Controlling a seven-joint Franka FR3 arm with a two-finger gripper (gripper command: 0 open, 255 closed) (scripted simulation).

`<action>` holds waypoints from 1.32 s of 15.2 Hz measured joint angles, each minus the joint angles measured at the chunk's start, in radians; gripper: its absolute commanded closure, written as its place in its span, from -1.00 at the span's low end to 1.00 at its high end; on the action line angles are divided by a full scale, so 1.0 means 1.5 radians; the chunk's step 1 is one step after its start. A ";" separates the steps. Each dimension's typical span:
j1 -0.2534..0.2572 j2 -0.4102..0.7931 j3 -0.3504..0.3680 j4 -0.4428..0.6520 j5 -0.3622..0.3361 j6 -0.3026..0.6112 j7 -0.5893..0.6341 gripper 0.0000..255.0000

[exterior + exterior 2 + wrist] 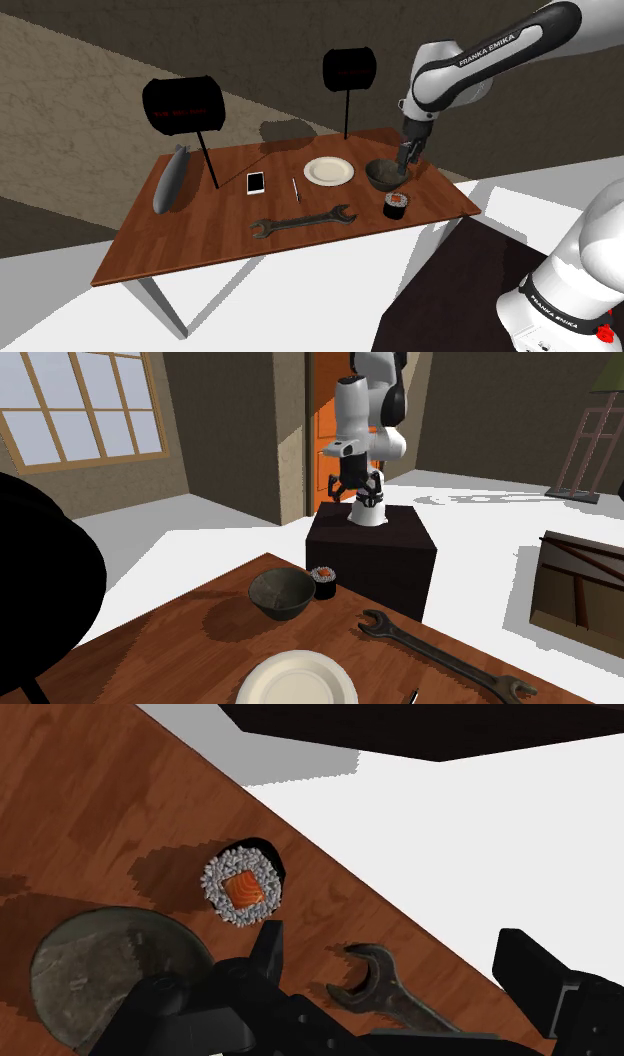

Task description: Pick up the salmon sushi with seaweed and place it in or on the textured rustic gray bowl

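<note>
Salmon sushi (243, 887) sits upright on the wooden table (200, 240), untouched, below the gripper (390, 944), whose black fingers stand wide apart and empty. The gripper hangs off to the side of the rough gray bowl (110, 969), and the sushi is just beside that bowl, near the table's edge. A wrench (385, 994) lies near, and a white plate (328, 171) is at the bowl's left in the shoulder view.

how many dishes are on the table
2. A white plate sits near the middle of the table. A gray bowl is just right of it in the shoulder view, with the sushi roll beside it. None seem hidden.
</note>
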 measured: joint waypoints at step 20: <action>-0.044 0.461 -0.005 0.200 0.084 0.180 -0.225 -1.00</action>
